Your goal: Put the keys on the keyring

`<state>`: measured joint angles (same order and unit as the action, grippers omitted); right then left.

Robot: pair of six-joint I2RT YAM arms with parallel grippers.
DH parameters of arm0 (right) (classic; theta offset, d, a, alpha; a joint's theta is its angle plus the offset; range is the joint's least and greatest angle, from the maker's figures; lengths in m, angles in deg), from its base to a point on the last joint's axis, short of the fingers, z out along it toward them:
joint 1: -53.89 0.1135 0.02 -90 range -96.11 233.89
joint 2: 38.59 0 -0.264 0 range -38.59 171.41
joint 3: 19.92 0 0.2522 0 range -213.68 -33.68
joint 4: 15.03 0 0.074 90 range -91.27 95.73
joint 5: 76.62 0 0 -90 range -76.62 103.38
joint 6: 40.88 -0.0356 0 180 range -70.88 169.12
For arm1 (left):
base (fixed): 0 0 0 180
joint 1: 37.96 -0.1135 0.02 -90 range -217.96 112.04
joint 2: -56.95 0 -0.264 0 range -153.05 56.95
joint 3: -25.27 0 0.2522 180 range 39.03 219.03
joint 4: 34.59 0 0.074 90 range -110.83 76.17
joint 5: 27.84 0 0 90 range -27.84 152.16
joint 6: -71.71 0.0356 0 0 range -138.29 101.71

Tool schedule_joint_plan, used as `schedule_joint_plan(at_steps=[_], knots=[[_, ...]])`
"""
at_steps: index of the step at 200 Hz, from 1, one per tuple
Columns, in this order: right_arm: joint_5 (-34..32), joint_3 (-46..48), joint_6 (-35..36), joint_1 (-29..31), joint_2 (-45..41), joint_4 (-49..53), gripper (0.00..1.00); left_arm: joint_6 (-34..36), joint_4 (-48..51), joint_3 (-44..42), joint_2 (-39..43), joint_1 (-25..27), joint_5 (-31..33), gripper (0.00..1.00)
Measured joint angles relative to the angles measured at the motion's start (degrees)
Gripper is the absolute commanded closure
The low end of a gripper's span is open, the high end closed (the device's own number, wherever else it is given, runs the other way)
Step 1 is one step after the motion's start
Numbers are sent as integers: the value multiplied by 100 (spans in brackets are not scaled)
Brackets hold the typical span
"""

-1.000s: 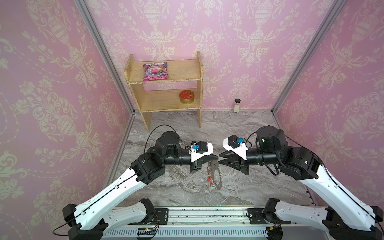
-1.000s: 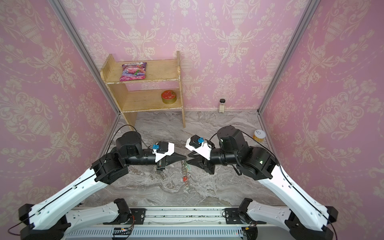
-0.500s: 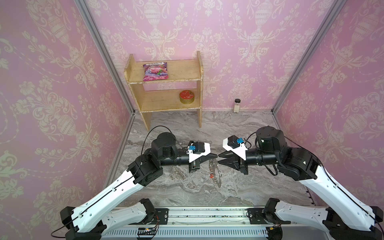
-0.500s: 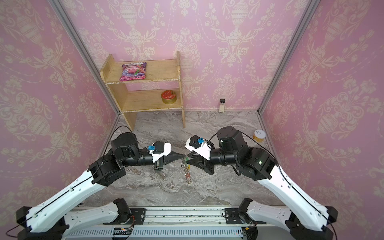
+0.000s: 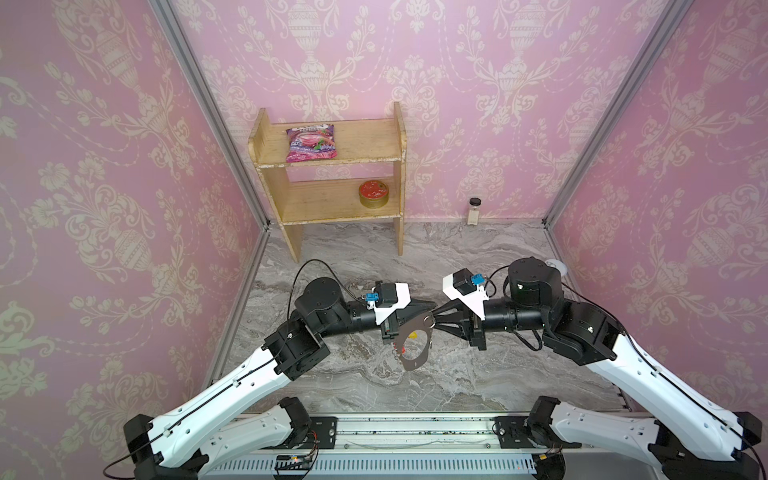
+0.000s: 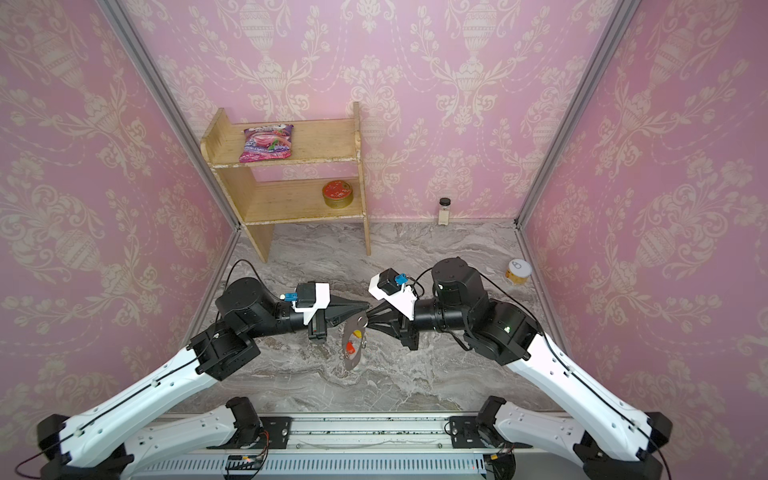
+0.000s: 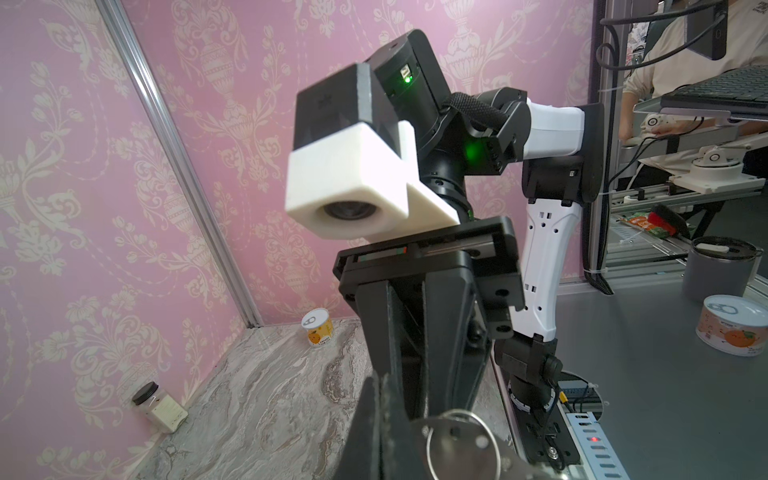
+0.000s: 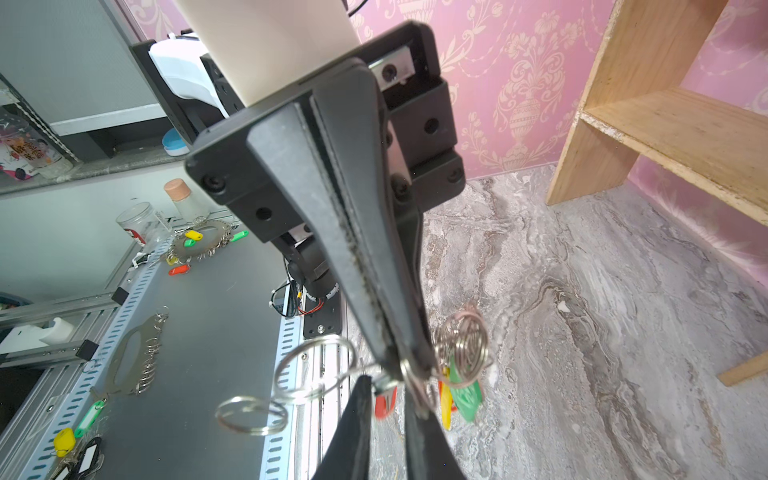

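Over the marble tabletop (image 5: 478,374): both arms meet tip to tip near the middle, held above the surface.
Left side: the left gripper (image 5: 430,308) has its jaws pressed together on the top edge of the keyring (image 5: 410,364). The hoop hangs below it, with yellow and red tags showing in both top views.
Right side: the right gripper (image 5: 437,319) points at the left tip. Its fingers (image 8: 349,432) stand a narrow gap apart around small rings there, and I cannot tell whether they pinch anything.
Task's thing: in the right wrist view, the keys (image 8: 465,395), with their green tag and a cluster of silver rings, hang just beside the left tip, close to the right fingers. Whether they are threaded on the hoop is hidden.
Risk, drop: if the right jaws catch only a ring's edge, the bunch may slip and fall to the marble.
Risk, wrong loop: several loose loops crowd one spot, so the jaws may close on one of the hoop's own loops.
Risk, swing: the hoop hangs from one pinched point, so a push from the right arm may twist it or pull it free.
Risk, collision: the tips are almost touching, so a small misjudged advance may knock finger on finger.
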<state>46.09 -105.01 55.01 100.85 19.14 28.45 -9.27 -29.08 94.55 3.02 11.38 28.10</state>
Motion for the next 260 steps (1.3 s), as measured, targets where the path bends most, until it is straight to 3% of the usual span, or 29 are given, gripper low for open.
schedule_joint_plan(at_steps=[107,182,260], knots=[[-361,199,-160,0,-485,-348,70,-487,-890,-247,22,-22,13,100],[-490,350,-160,0,-535,-424,56,-575,-1060,-256,28,-48,11,100],[-507,774,-210,0,-590,-793,62,-616,-1099,-256,28,-48,11,100]])
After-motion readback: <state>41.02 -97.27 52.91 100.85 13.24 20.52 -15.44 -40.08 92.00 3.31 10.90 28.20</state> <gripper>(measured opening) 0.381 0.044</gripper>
